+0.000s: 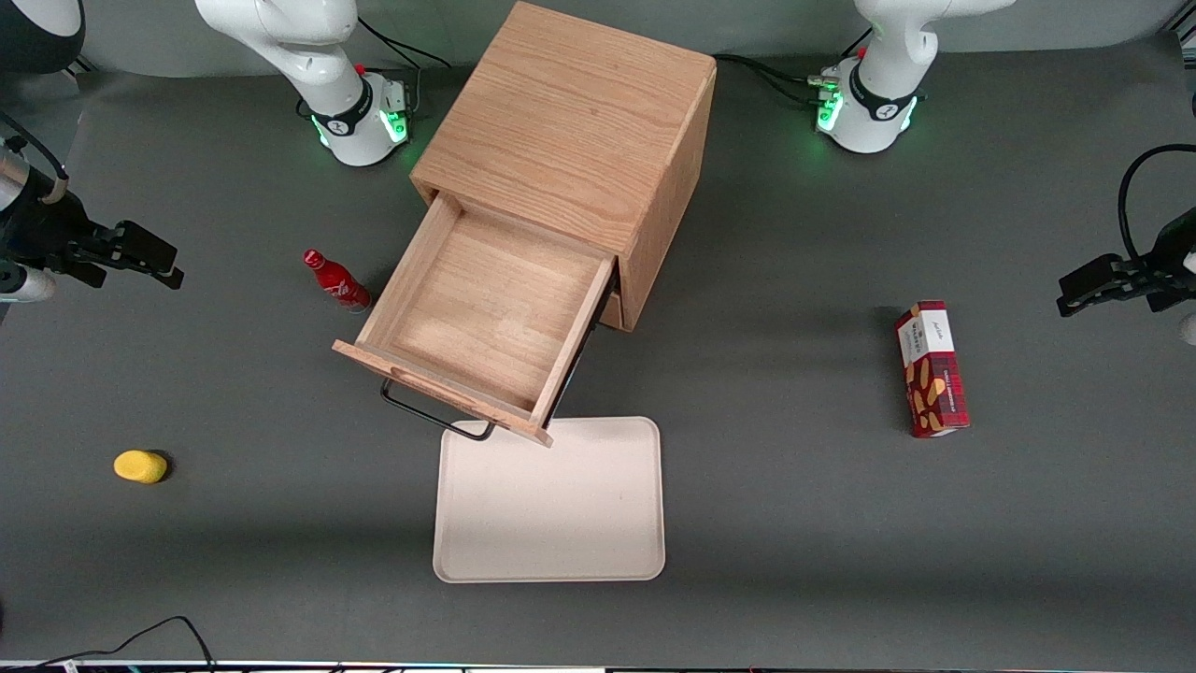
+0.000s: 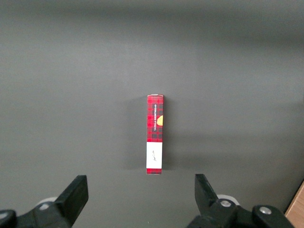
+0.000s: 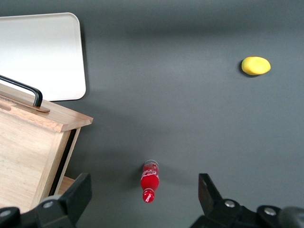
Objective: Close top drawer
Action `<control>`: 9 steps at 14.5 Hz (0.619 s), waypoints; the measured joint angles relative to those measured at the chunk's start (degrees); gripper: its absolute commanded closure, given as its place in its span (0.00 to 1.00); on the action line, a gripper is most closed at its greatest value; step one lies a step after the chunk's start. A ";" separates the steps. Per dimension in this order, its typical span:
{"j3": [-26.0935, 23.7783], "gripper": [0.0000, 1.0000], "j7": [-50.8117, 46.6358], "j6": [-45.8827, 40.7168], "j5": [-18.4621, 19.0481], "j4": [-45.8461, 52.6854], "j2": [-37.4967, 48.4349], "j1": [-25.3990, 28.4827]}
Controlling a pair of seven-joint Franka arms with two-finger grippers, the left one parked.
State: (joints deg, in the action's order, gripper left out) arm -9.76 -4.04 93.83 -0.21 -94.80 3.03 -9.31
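The oak cabinet [image 1: 570,121] stands at the middle of the table. Its top drawer [image 1: 486,308] is pulled far out and is empty, with the black wire handle [image 1: 430,411] on its front panel pointing toward the front camera. The drawer's front corner [image 3: 52,121] and handle [image 3: 23,90] also show in the right wrist view. My right gripper [image 1: 140,254] hangs high over the table toward the working arm's end, well apart from the drawer. It is open and empty [image 3: 144,186], looking down on a red bottle.
A red bottle [image 1: 336,280] [image 3: 149,182] stands upright close beside the open drawer. A cream tray [image 1: 551,500] [image 3: 42,52] lies just in front of the drawer. A yellow lump [image 1: 140,465] [image 3: 256,65] lies nearer the front camera. A red box [image 1: 932,369] [image 2: 155,134] lies toward the parked arm's end.
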 measured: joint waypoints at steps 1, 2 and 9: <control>-0.01 0.00 0.00 -0.05 0.00 0.03 0.03 0.00; -0.01 0.00 0.00 -0.08 0.00 0.03 0.02 0.00; -0.59 0.00 1.07 0.05 0.00 1.78 -1.70 0.18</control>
State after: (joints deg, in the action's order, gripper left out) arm -10.35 -2.97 93.88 -0.22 -93.02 1.34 -9.13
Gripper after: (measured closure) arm 0.000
